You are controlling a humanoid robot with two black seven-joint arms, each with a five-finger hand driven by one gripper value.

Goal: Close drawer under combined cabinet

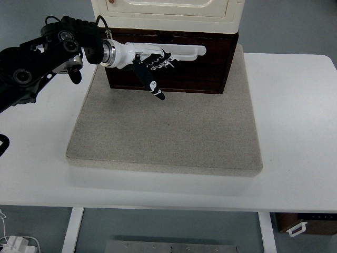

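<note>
The combined cabinet stands at the back of a grey mat: a cream upper unit (168, 10) on a dark brown wooden base with the drawer front (205, 68) facing me. The drawer front sits flush or nearly flush with the base. My left hand (168, 55) comes in from the left on a black arm, its black fingers at the drawer's long white handle, one of them pointing down. It holds nothing. The right arm does not show.
The grey mat (168, 132) lies on a white table (295, 132). The table's front edge runs across the lower picture, with a brown box (305, 224) on the floor at the bottom right.
</note>
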